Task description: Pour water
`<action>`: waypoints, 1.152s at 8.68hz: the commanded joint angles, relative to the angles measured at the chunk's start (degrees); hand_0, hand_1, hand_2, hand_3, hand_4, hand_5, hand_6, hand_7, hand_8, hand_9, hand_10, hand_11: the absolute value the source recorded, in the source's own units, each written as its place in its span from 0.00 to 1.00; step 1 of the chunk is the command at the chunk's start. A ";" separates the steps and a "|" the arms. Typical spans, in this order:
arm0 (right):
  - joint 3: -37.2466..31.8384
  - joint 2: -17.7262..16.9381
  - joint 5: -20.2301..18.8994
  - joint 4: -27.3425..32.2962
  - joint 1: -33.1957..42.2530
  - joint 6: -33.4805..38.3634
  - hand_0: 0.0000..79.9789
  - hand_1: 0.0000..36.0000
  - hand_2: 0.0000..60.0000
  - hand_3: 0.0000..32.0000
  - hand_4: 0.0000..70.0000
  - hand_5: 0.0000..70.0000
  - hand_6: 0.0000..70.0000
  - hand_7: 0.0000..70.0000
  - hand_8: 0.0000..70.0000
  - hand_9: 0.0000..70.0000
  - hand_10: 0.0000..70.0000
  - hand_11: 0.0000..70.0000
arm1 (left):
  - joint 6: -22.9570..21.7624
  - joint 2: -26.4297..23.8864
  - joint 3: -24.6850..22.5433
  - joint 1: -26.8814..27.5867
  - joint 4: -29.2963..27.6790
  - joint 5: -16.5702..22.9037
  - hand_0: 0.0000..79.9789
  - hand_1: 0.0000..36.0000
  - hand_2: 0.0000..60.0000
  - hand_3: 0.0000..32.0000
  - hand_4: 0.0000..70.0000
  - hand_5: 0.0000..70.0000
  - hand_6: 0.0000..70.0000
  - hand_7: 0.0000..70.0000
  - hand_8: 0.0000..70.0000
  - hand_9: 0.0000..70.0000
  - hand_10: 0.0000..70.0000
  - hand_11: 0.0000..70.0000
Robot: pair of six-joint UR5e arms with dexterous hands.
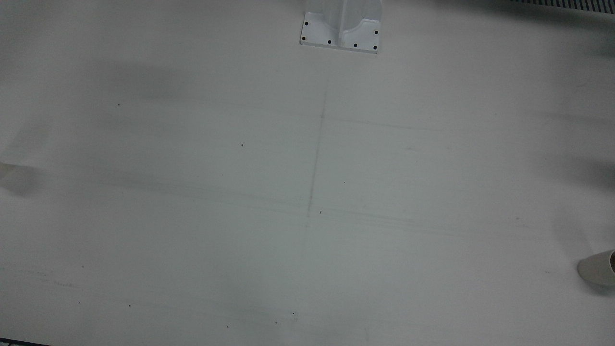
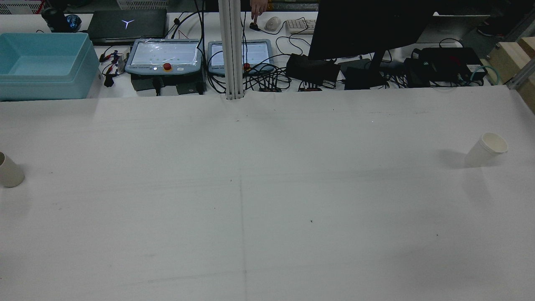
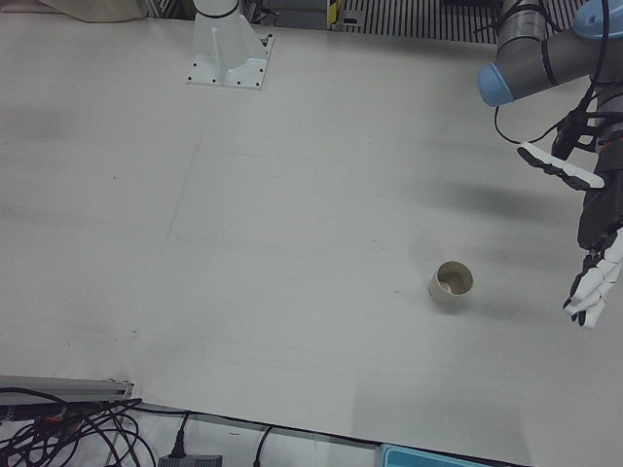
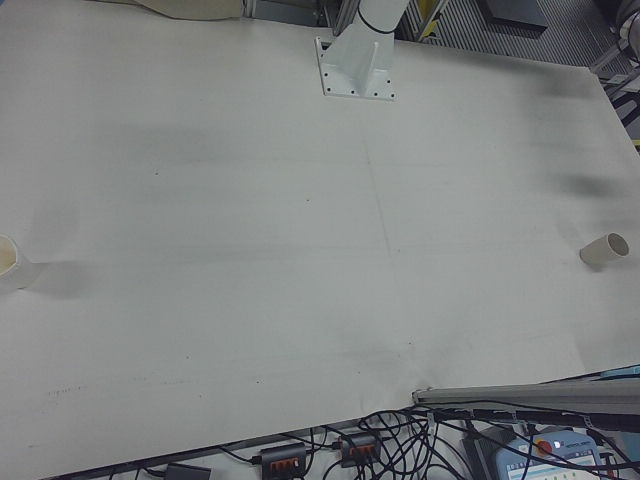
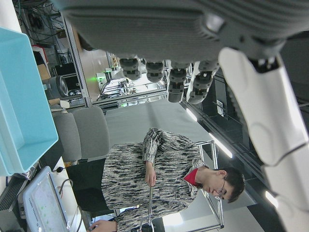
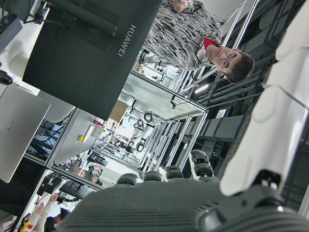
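Fingers of the left hand filled the top of its own camera view, spread apart and holding nothing; in the left-front view that hand hung at the right edge, clear of the table. One paper cup stood upright at lower centre-right there, near the hand but apart. Another paper cup stood at the right of the rear view. Both looked light, thin-walled and easy to crush, best held gently around the middle. The right hand showed loosely curled fingers, gripping nothing.
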 commanded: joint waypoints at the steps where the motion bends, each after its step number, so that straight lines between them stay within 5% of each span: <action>1: -0.61 -0.09 0.00 0.00 -0.09 0.00 0.61 0.39 0.04 0.00 0.07 0.15 0.03 0.06 0.00 0.01 0.00 0.00 | -0.10 0.48 1.28 0.30 -0.72 0.00 0.62 0.20 0.00 0.00 0.33 0.07 0.16 0.24 0.07 0.14 0.07 0.12; 4: -3.08 0.00 0.09 0.00 -2.18 -0.17 0.60 0.39 0.06 0.00 0.07 0.13 0.03 0.06 0.00 0.01 0.00 0.00 | 1.82 3.82 6.12 0.74 -6.52 -0.26 0.62 0.20 0.00 0.00 0.33 0.06 0.16 0.24 0.07 0.14 0.07 0.12; 6: -4.21 0.17 0.88 -0.35 -4.91 -0.35 0.60 0.39 0.08 0.00 0.07 0.13 0.03 0.07 0.00 0.02 0.00 0.00 | 9.97 7.58 6.91 1.45 -12.37 -0.26 0.62 0.19 0.00 0.00 0.32 0.03 0.14 0.21 0.07 0.13 0.07 0.12; 8: -4.40 0.61 1.31 -2.71 -7.72 -0.70 0.61 0.45 0.12 0.00 0.07 0.15 0.04 0.10 0.00 0.01 0.00 0.00 | 14.48 9.36 13.65 1.62 -20.47 0.00 0.62 0.18 0.00 0.00 0.31 0.00 0.12 0.19 0.06 0.12 0.07 0.12; 10: -4.31 0.61 6.39 -3.16 -13.77 -0.53 0.61 0.46 0.13 0.00 0.06 0.17 0.04 0.11 0.00 0.02 0.00 0.00 | 17.64 9.63 17.11 5.46 -23.40 0.09 0.61 0.18 0.00 0.00 0.31 0.00 0.11 0.16 0.05 0.10 0.06 0.11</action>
